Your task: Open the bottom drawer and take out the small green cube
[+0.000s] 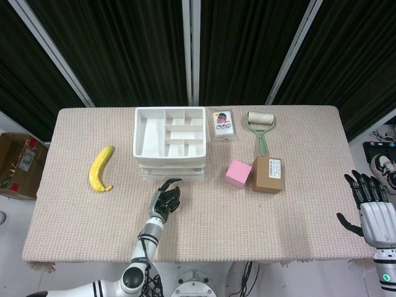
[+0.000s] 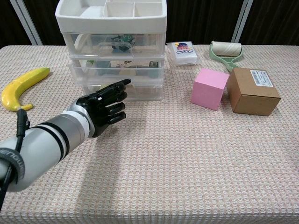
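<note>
The white three-drawer unit (image 1: 170, 143) (image 2: 112, 46) stands at the back left of the table, its see-through drawers holding small items. My left hand (image 2: 105, 105) (image 1: 166, 198) hovers just in front of the bottom drawer (image 2: 140, 88), fingers loosely bent and one fingertip reaching up to the drawer front, with nothing in its grasp. I cannot make out a small green cube through the bottom drawer's front. My right hand (image 1: 370, 207) hangs beyond the table's right edge with its fingers spread and empty; only the head view shows it.
A banana (image 1: 101, 168) (image 2: 22, 86) lies left of the drawers. To their right are a pink cube (image 2: 209, 88), a brown cardboard box (image 2: 252, 91), a lint roller (image 2: 226, 52) and a small packet (image 2: 183, 51).
</note>
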Robot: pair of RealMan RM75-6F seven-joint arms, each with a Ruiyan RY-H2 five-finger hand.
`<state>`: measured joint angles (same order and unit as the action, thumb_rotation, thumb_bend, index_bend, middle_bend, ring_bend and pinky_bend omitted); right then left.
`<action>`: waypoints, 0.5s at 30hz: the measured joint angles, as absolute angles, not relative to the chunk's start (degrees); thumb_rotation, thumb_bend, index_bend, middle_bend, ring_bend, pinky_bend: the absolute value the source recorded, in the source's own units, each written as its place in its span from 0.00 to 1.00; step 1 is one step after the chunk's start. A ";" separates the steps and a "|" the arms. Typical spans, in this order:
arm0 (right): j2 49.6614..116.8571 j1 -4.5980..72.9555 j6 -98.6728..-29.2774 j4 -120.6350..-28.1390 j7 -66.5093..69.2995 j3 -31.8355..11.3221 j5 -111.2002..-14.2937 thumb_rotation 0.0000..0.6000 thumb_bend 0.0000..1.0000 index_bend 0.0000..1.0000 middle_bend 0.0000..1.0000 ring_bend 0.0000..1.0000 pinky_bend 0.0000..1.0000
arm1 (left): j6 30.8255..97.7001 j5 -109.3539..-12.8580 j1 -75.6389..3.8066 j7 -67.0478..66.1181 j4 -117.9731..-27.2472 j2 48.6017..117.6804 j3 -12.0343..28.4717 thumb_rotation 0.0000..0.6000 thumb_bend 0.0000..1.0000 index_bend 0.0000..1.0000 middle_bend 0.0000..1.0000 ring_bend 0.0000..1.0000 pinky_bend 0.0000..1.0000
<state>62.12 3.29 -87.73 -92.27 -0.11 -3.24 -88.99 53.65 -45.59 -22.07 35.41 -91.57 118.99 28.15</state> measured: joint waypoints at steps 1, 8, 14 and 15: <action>62.13 3.28 -87.73 -92.23 -0.08 -3.23 -89.00 1.00 0.13 0.00 0.00 0.00 0.00 | 53.76 -45.80 -21.95 35.32 -91.76 118.88 27.87 1.00 0.52 0.37 0.82 0.95 1.00; 62.32 3.26 -88.05 -91.74 0.53 -3.26 -89.31 1.00 0.13 0.00 0.00 0.00 0.00 | 57.88 -50.33 -20.74 33.20 -93.05 118.55 25.02 1.00 0.52 0.18 0.75 0.93 1.00; 62.38 3.17 -88.13 -91.15 1.27 -3.30 -89.18 1.00 0.13 0.00 0.00 0.00 0.00 | 63.27 -57.54 -19.33 28.02 -93.76 117.47 19.45 1.00 0.52 0.26 0.74 0.93 1.00; 62.39 3.14 -88.16 -90.97 1.47 -3.31 -89.15 1.00 0.13 0.00 0.00 0.00 0.00 | 64.19 -58.94 -19.11 26.93 -93.85 117.11 18.40 1.00 0.52 0.31 0.74 0.93 1.00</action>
<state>62.39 3.14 -88.16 -90.97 1.47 -3.31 -89.15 64.19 -58.94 -19.11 26.93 -93.85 117.11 18.40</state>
